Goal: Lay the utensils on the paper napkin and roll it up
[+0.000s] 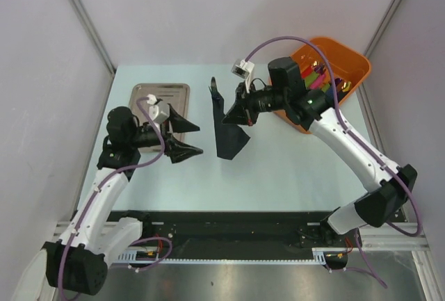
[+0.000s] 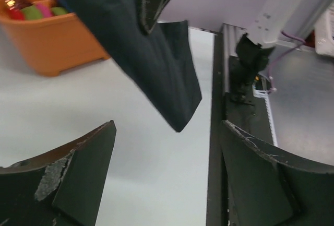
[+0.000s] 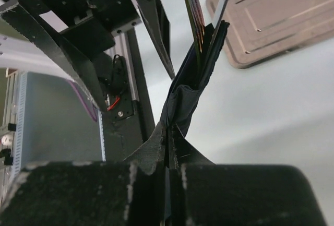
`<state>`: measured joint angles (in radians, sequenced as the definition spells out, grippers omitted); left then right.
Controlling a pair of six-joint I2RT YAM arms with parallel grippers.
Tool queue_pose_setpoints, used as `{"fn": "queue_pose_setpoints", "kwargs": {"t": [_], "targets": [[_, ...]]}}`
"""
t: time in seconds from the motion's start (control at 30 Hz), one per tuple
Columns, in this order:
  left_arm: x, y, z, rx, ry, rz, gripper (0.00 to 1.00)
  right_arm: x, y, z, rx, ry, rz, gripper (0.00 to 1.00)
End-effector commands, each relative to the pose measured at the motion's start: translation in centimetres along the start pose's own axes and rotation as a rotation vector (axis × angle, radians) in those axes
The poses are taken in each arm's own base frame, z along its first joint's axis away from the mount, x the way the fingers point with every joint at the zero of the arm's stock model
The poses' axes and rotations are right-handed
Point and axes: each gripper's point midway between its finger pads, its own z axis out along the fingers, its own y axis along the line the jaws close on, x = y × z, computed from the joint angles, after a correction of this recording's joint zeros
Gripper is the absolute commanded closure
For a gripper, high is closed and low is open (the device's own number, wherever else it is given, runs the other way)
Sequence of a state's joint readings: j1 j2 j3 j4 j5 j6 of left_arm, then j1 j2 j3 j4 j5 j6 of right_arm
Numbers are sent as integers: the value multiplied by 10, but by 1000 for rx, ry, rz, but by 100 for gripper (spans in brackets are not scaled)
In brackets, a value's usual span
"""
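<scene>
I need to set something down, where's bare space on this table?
Bare table runs along the near side, between the hanging napkin and the black rail. Crowded elsewhere: steel tray and open left gripper on the left, orange bin far right, right gripper pinching the napkin mid-table.

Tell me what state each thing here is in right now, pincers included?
thin black paper napkin: loosely folded, not rolled, hanging from the right pincer
right pincer: shut on the napkin
left pincer: open, holding nothing
iridescent metal utensils: tucked in the napkin's fold, ends sticking out
flat steel tray: lying on the white table
orange plastic bin: holding coloured napkin rolls
</scene>
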<state>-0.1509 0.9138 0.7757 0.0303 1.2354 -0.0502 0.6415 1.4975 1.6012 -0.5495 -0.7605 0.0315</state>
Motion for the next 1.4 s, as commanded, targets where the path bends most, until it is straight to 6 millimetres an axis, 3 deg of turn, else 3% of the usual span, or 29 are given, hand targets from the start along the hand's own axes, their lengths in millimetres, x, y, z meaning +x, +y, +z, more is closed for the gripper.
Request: {"fn": "queue_pose_setpoints", "kwargs": {"t": [0.0,0.2,0.43,0.77,1.07,1.2,1.23,1.37], "targets": [[-14,-26,16,90,-27,49,16,-9,37,-13,-46,-44,-139,100],[-17,-36,35,133,-31,46,24,-6,71,-22,-76,-65,-265,100],[-32,-53,41,209,-80,-3,33,-2,88,-26,-96,-72,-311,100],[-41,-69,49,265,-94,-16,34,2,94,-24,-101,-70,-328,100],[-41,-76,53,301,-89,-50,46,2,98,-21,-114,-74,-333,100],[-38,-76,54,309,-83,-46,58,3,99,-22,-114,-72,-328,100],[-38,-78,53,318,-80,-44,66,3,98,-22,-110,-74,-326,100],[-35,-80,53,332,-71,-54,82,2,99,-23,-110,-77,-328,100]]}}
